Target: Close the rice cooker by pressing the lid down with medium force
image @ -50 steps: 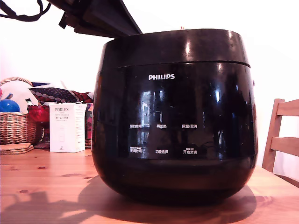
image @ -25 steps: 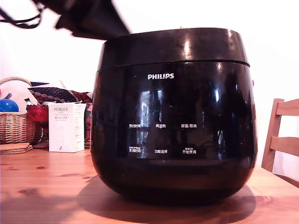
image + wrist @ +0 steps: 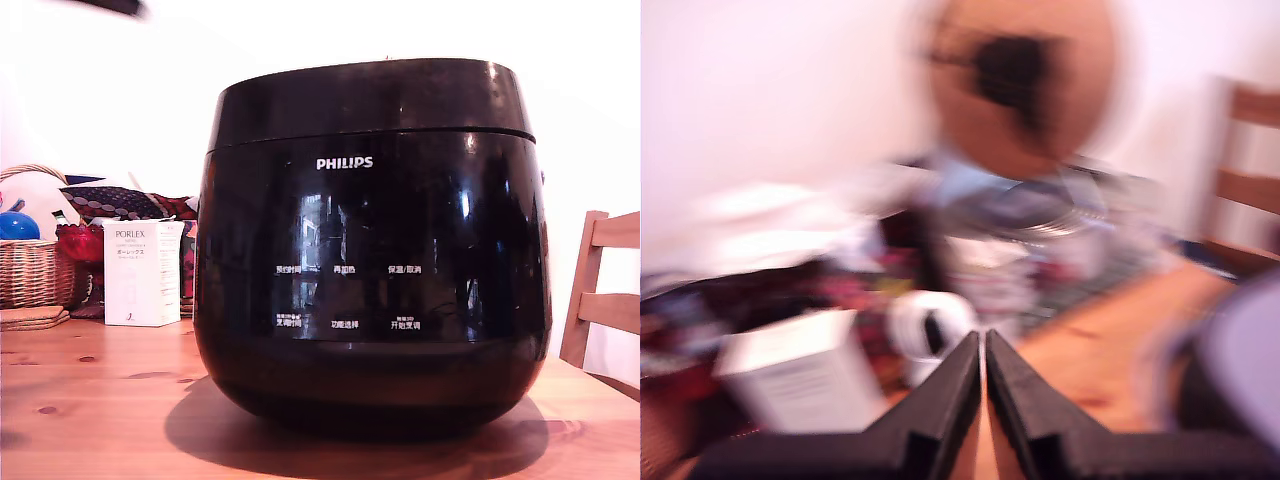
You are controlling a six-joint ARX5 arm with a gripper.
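The rice cooker fills the middle of the exterior view, glossy black with a white PHILIPS logo. Its lid lies flat on the body, with only a thin seam between them. Of the arm, just a dark blurred scrap shows at the exterior view's top left edge, well off the lid. The wrist view is heavily motion-blurred. In it my gripper is shut, its two black fingers meeting at the tips with nothing held.
The cooker stands on a wooden table. A white PORLEX box, a wicker basket and clutter sit at the exterior view's left. A wooden chair stands at its right.
The arm, which hung over the lid's left edge in the exterior view, has risen up and left almost out of frame. The lid stays down.
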